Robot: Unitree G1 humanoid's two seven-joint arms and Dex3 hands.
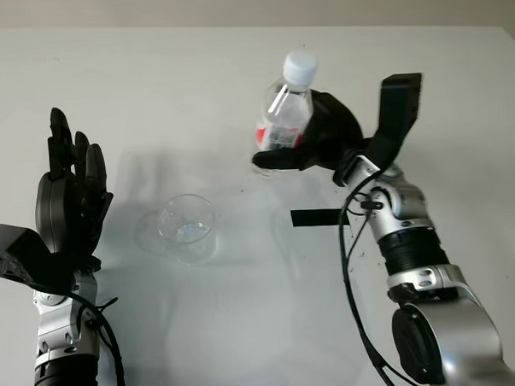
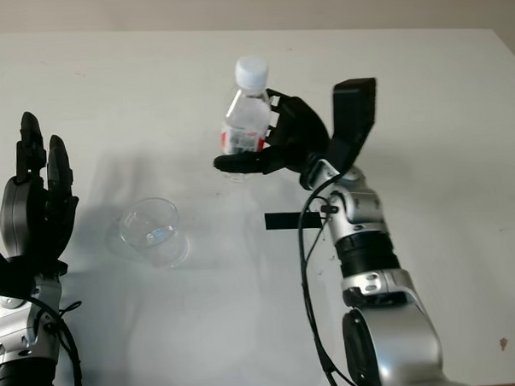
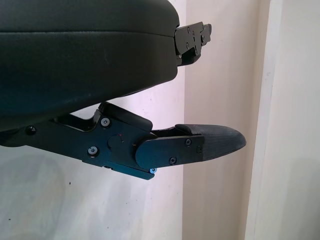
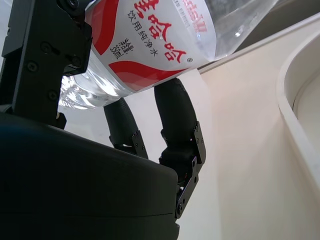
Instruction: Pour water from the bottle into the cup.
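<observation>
My right hand (image 1: 311,144) is shut on a clear plastic bottle (image 1: 286,110) with a white cap and a red-and-white label, held upright above the white table, right of centre. The right wrist view shows the label (image 4: 150,45) close up, with black fingers (image 4: 175,115) curled around the bottle. A clear cup with a little water in it stands on the table to the left of the bottle and nearer to me. My left hand (image 1: 70,197) is open, raised at the left edge, a short way left of the cup.
A strip of black tape (image 1: 314,217) lies on the table (image 1: 246,330) just right of the cup, under the right forearm. The table's far edge meets a beige wall.
</observation>
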